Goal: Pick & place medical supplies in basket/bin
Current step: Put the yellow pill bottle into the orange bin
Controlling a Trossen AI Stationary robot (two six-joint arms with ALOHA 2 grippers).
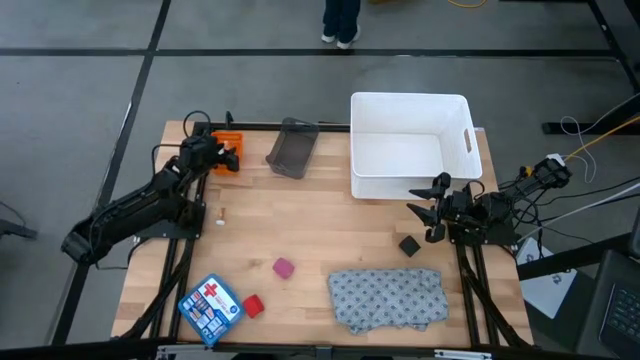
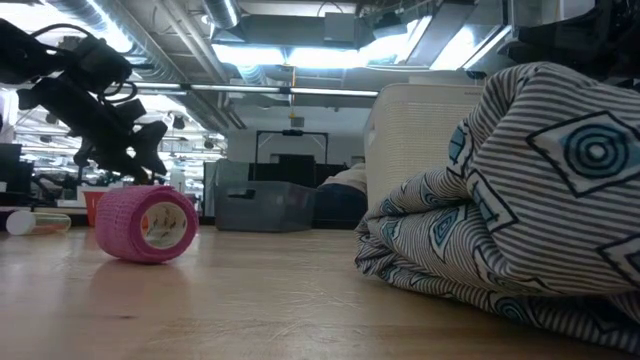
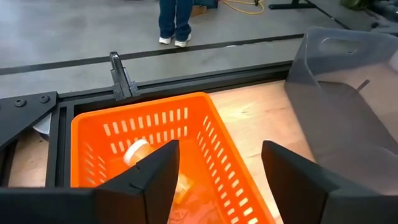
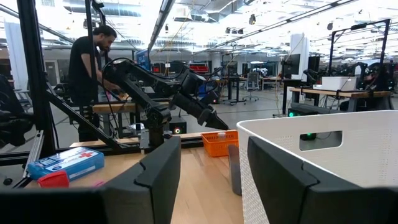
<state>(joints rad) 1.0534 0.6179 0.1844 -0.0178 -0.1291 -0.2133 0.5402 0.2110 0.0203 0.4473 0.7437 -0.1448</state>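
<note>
The left tool (image 1: 232,155) hangs spread over the orange basket (image 1: 226,142) at the worktop's far left corner, so lift straight up before reaching again.

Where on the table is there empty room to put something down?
Bare wood lies in the middle, between the grey bin, the white bin and the pink roll. It is crowded along the near edge: first-aid pouch, red roll, patterned cloth.
</note>
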